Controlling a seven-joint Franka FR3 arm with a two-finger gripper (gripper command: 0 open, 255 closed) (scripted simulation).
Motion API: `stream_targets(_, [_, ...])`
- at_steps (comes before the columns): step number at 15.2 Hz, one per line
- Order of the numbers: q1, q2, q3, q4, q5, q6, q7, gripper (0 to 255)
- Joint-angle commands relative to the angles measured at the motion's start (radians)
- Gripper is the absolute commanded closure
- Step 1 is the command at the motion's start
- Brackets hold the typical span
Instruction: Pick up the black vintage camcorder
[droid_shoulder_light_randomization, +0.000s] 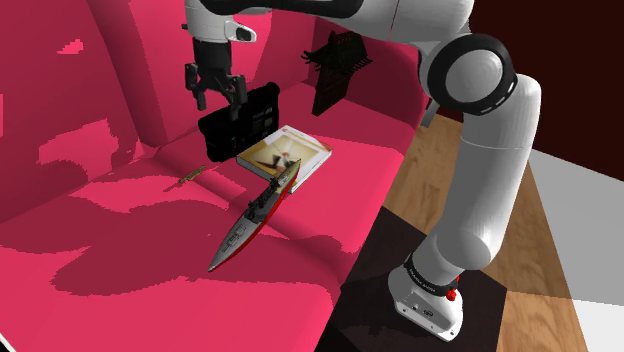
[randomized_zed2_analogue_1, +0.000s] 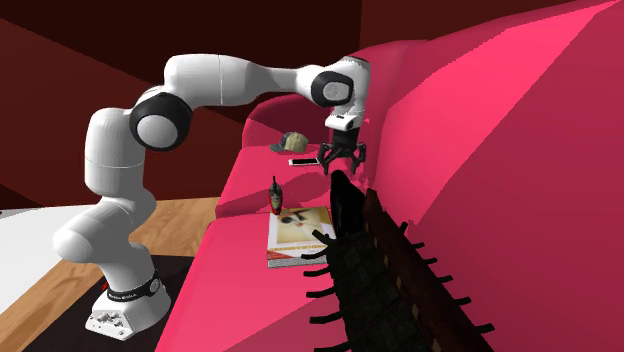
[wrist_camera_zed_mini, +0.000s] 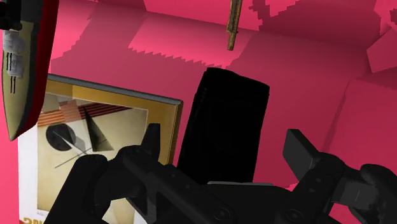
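The gripper (randomized_zed2_analogue_1: 344, 163) hangs spread wide and empty, its black fingers (wrist_camera_zed_mini: 151, 140) standing clear on either side and clasping nothing. Just beneath it the black camcorder (wrist_camera_zed_mini: 222, 127) stands upright on the seat of the pink sofa (droid_shoulder_light_randomization: 120, 260), close under the fingertips but not gripped. Right beside the camcorder lies a flat book (wrist_camera_zed_mini: 95, 127) with a yellow-edged cover.

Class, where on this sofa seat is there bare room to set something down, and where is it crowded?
Bare: the pink seat on the shoulder view's left of the model ship. Crowded: around the camcorder, book and claw.
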Motion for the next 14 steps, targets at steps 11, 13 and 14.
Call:
stream_targets(11, [-0.011,-0.010,-0.003,-0.092,0.005,0.083,-0.003,255])
stream_targets(13, [-0.011,-0.010,-0.003,-0.091,0.005,0.082,-0.003,255])
stream_targets(14, [-0.011,-0.010,-0.003,-0.091,0.004,0.082,-0.003,255])
